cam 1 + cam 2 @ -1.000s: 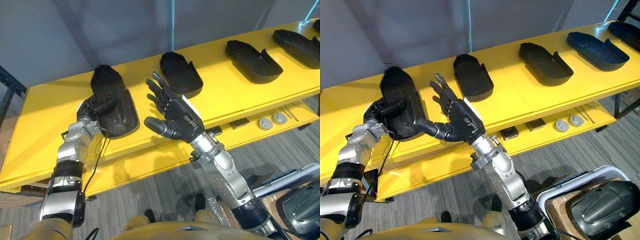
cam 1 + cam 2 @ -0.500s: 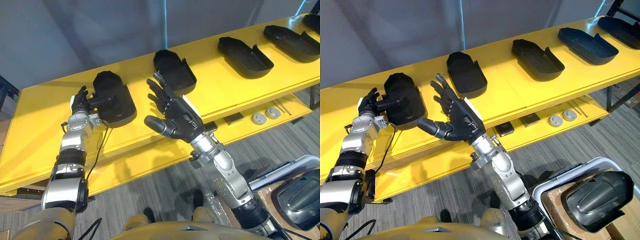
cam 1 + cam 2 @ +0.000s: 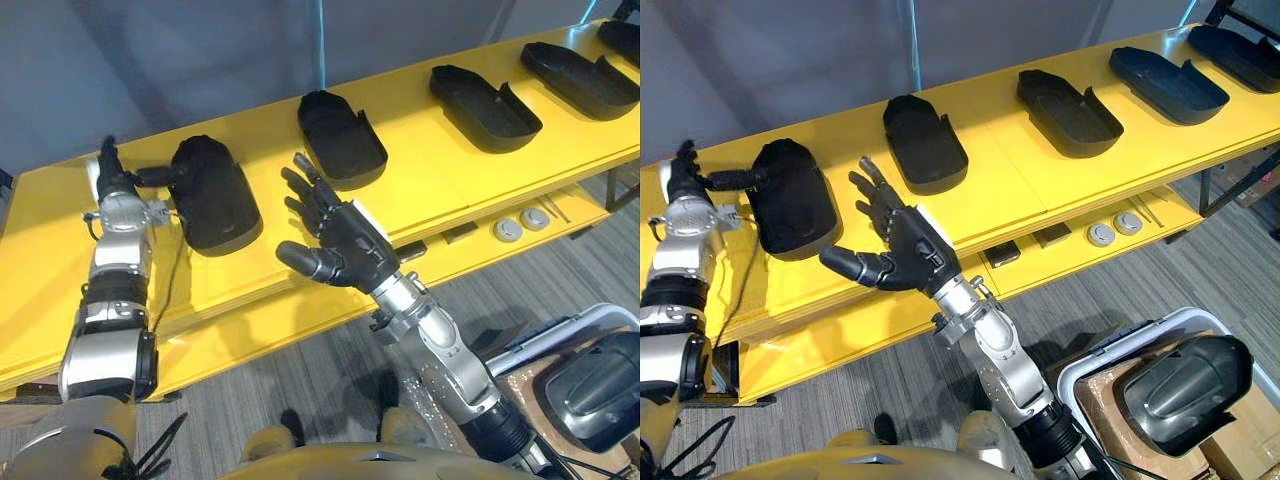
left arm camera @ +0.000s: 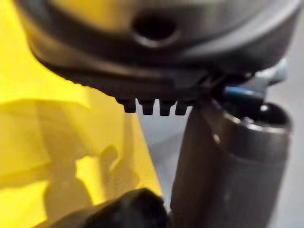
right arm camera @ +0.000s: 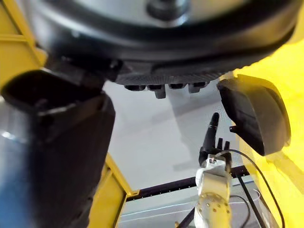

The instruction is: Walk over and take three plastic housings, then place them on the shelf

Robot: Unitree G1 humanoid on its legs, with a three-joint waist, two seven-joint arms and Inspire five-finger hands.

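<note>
The yellow shelf (image 3: 440, 170) carries a row of black plastic housings (image 3: 483, 95) spaced well apart on its top tier, apparently so each lies flat without crowding. The leftmost housing (image 3: 210, 195) rests near the left end. The right hand (image 3: 345, 245) hovers over the near edge, fingers spread wide and holding nothing. The left hand (image 3: 118, 190) stands just left of the leftmost housing with fingers straight, its thumb at the housing's edge, gripping nothing.

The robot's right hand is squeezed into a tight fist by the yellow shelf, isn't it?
Not quite. The right hand is by the yellow shelf, but it is not a fist. Its fingers are straight and spread open, and it holds nothing. The left eye view shows this plainly.
</note>
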